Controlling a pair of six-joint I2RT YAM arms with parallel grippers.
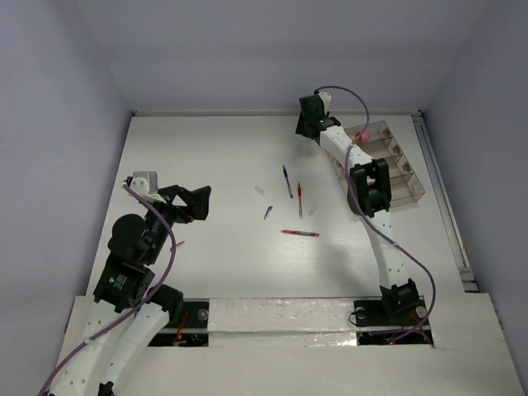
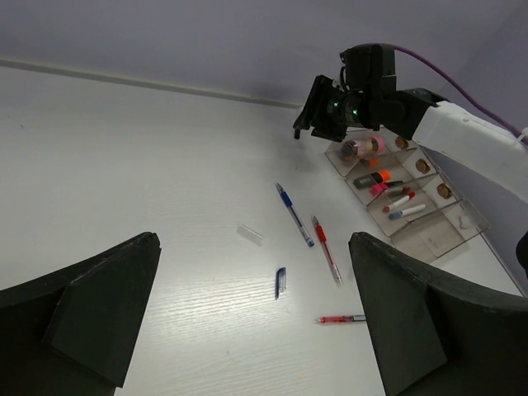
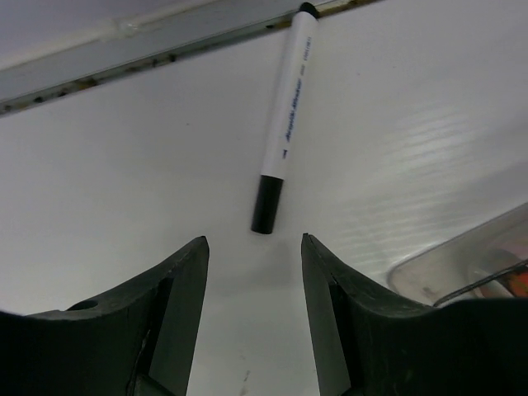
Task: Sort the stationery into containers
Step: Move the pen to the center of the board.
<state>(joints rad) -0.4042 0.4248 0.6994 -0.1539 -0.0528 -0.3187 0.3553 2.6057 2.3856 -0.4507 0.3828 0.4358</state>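
The clear organiser (image 1: 410, 185) stands at the back right. In the left wrist view it (image 2: 436, 239) holds a stubby pink cylinder (image 2: 364, 148), an orange-capped highlighter (image 2: 375, 177), a pink highlighter (image 2: 380, 189) and short pens. A blue pen (image 1: 287, 181), two red pens (image 1: 299, 200) (image 1: 299, 233) and a blue cap (image 1: 268, 212) lie mid-table. My right gripper (image 1: 309, 125) is open and empty at the back, just short of a white marker with a black cap (image 3: 283, 124). My left gripper (image 1: 196, 202) is open and empty, left of the pens.
A small clear cap (image 2: 251, 235) lies left of the blue pen (image 2: 294, 214). The back wall rail (image 3: 124, 58) runs just behind the marker. The organiser's corner (image 3: 462, 260) is at the right gripper's right side.
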